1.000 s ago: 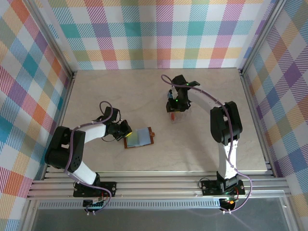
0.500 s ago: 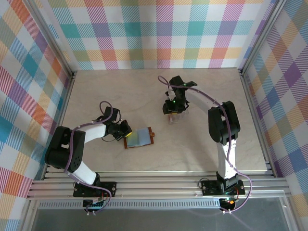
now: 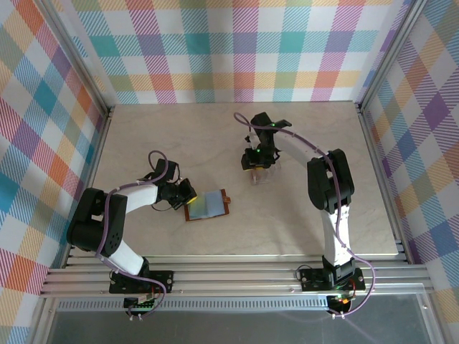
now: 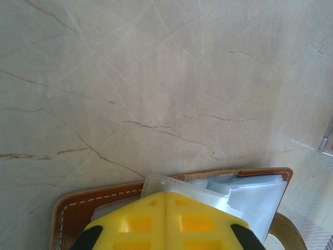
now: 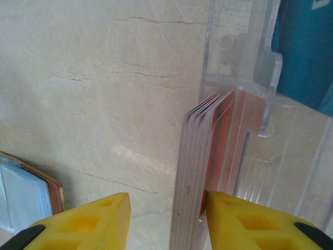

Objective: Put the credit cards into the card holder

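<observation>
Right gripper (image 5: 167, 202), jaws apart, straddles the upright credit cards (image 5: 193, 172); card holder (image 3: 208, 205) lies lower left, seemingly pinned by closed left gripper (image 4: 165, 197).

The card holder (image 4: 73, 204) is stitched leather, the tray (image 5: 256, 67) clear glossy plastic.

From the left wrist, the yellow fingers (image 4: 135, 224) of the left gripper (image 4: 165, 208) cover the near part of the card holder (image 4: 73, 205), and the bottom edge cuts both off. From the right wrist, the credit cards (image 5: 195, 166) stand edge-on in a stack, so we cannot count them or see their faces. The stack's lower end runs off the picture. A teal shape (image 5: 307, 52) behind the clear tray (image 5: 244, 114) is blurry. From above, the cards by the right gripper (image 3: 254, 166) are too small for us to tell apart.
</observation>
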`<state>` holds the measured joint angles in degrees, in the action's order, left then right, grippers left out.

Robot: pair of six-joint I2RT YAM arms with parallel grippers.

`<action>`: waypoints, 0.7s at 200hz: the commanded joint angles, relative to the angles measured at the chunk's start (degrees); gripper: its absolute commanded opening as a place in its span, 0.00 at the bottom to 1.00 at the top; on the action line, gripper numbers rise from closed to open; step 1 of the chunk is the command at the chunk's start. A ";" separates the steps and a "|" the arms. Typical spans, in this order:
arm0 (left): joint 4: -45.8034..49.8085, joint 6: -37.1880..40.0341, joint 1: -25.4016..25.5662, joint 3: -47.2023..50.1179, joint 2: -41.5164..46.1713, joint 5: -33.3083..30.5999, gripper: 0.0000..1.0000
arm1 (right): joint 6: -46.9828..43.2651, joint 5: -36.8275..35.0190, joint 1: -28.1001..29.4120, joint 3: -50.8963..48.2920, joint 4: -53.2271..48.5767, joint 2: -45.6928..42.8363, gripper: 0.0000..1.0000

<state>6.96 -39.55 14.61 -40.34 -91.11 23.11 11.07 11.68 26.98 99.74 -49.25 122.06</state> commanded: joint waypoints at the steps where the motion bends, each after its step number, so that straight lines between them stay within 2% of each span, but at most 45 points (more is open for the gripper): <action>1: 7.89 0.89 0.42 2.91 -3.92 -6.06 0.00 | -1.03 4.27 -0.67 -1.59 0.95 -1.01 0.41; 46: 7.89 0.88 0.42 2.92 -3.81 -6.06 0.00 | 0.35 8.33 -2.68 -3.94 3.63 -4.02 0.38; 140: 7.81 0.95 0.42 2.82 -4.16 -6.07 0.00 | 0.88 8.05 -3.47 -4.56 3.97 -4.40 0.28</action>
<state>6.96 -39.55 14.61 -40.34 -91.11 23.11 11.53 18.70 23.88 95.66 -45.41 119.39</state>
